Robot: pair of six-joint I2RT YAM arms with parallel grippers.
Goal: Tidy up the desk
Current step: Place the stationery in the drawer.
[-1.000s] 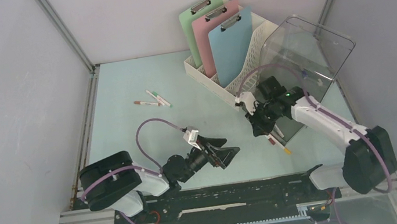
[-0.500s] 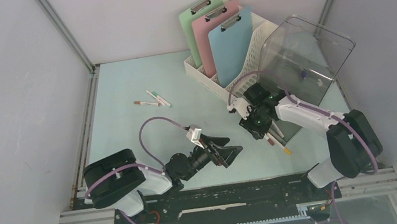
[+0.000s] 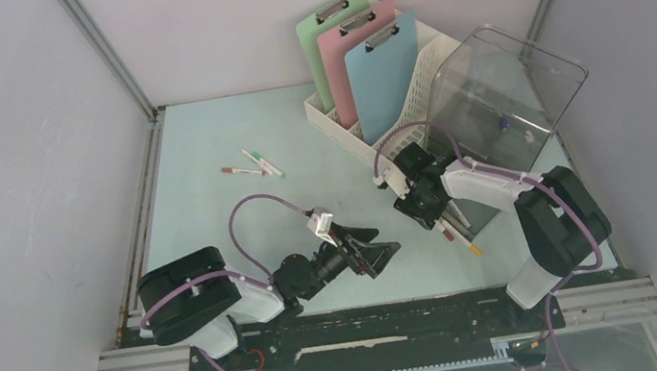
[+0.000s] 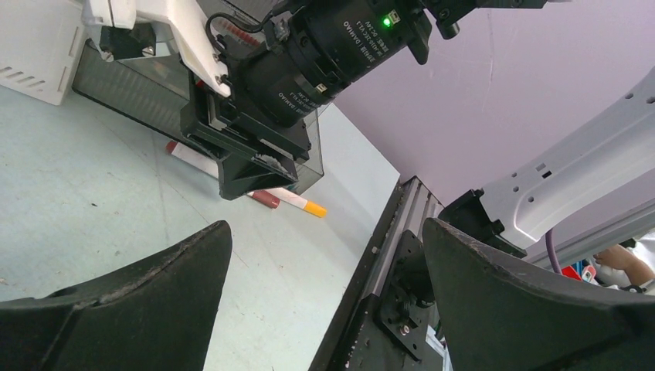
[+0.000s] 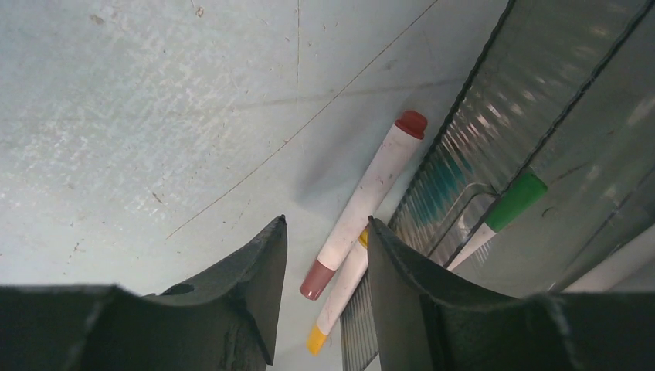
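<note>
Desk (image 3: 201, 135), pale mint-blue, fills the middle of the overhead view between grey walls; we also see it as the ground in both wrist views.

Upper right, overhead view: a white rack (image 3: 332, 119) holds three upright clipboards (image 3: 364, 54), green, pink and blue from back to front. A clear bin (image 3: 507, 102) sits just right of the rack.

Left of centre: loose markers (image 3: 249, 167) lie on the bare desk, well apart from both arms.

Lower centre: the left gripper (image 3: 386, 240) points sideways well above the desk with its jaws spread wide and nothing between them. In its own view the two fingers frame the right arm's wrist at the top of the frame.

Right of centre: the right gripper (image 3: 428, 218) points down at the desk beside the bin. Its jaws stand partly apart and we see them pinch nothing. Through the gap, in the right wrist view, a red-capped marker (image 5: 363, 197) lies flat on the desk along the bin's wall, with a yellow-tipped marker (image 5: 328, 317) just beside it. A green-capped marker (image 5: 506, 209) shows through the bin's wall at right.
</note>
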